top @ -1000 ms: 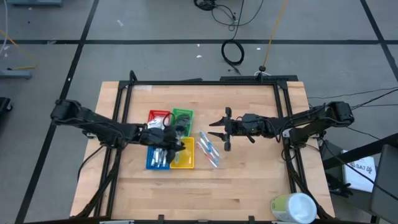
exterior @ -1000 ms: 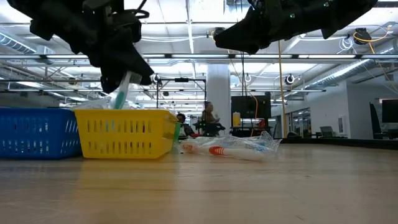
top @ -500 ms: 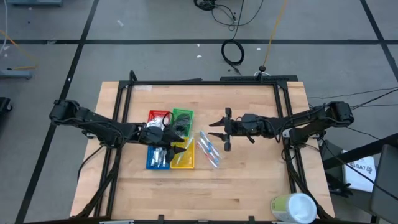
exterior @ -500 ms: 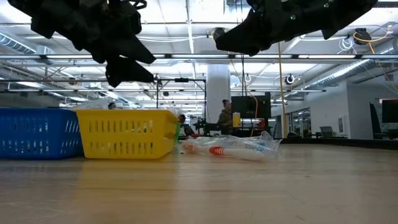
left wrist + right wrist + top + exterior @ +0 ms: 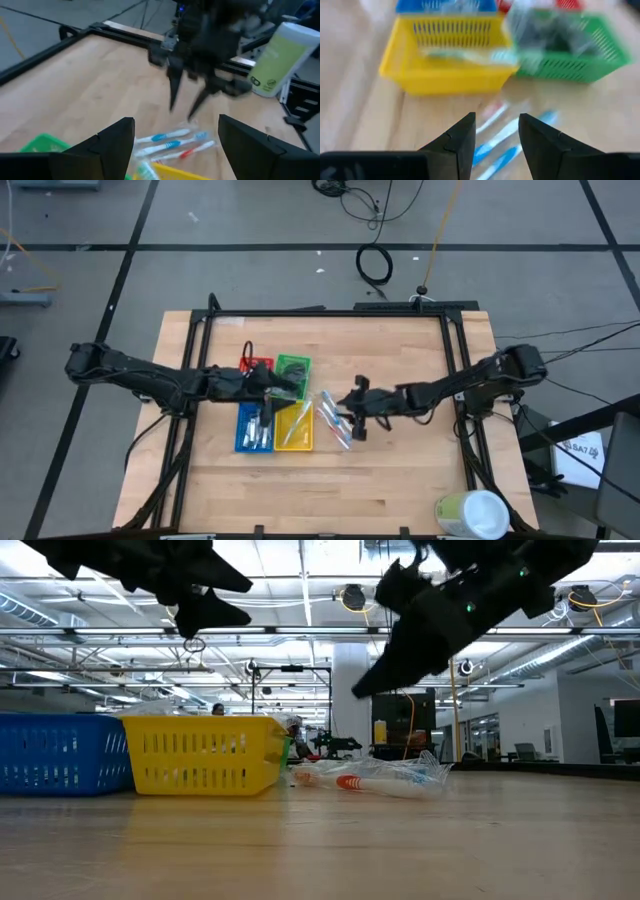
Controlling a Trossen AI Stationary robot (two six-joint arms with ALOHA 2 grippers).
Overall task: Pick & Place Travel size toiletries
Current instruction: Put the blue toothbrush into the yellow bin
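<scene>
Partly done: one toothbrush (image 5: 296, 427) lying in yellow tray (image 5: 279, 444); three toothbrushes (image 5: 336, 420) being left just right of it. Left gripper (image 5: 290, 388) gaping, empty, above tray. Right gripper (image 5: 349, 418) part-open, empty, being lowered toward loose ones.

Bright overhead light; wrist views blurred
</scene>
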